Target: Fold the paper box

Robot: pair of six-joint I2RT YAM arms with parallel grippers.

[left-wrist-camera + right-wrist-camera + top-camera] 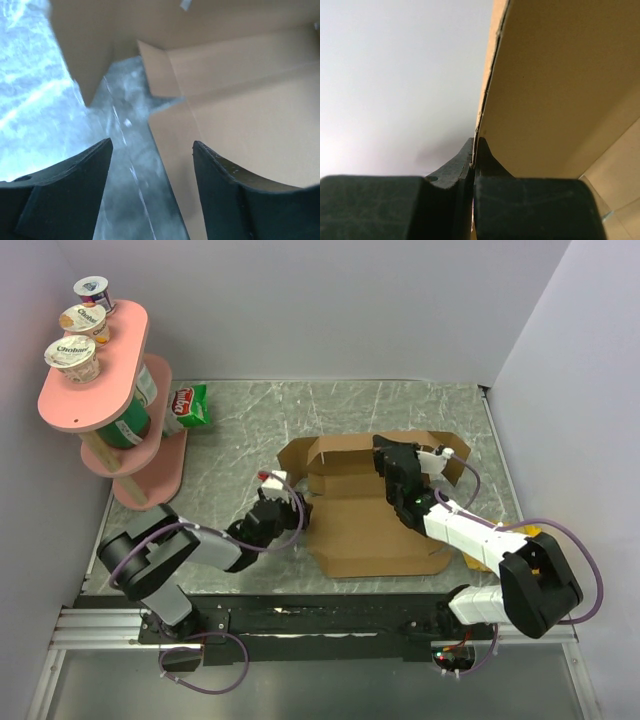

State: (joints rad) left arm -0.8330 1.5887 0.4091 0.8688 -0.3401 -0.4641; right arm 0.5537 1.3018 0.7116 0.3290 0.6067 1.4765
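Workpiece location: the paper box (370, 530) lies on the marbled table (250, 420), right of centre. Its brown base panel is flat, and its far wall and far-right flap stand up. The right gripper (392, 455) reaches over the base panel to the far wall and is clamped on the upright cardboard. The right wrist view shows the sheet's edge pinched between the two closed fingers (520, 200), with the panel rising above them. The left gripper (292, 502) sits low at the left edge of the box, close to its far-left corner, fingers spread and holding nothing. In the left wrist view, bare table and the box's left edge show through the gap. One finger (70, 190) is over the table and the other is over the cardboard. A flap at the far-left corner sticks out to the left past the base panel. At far left, a pink three-tier stand (95, 400) carries three yogurt cups (72, 355) on its upper tier. A green packet (190, 405) lies just right of it, well apart from the box.
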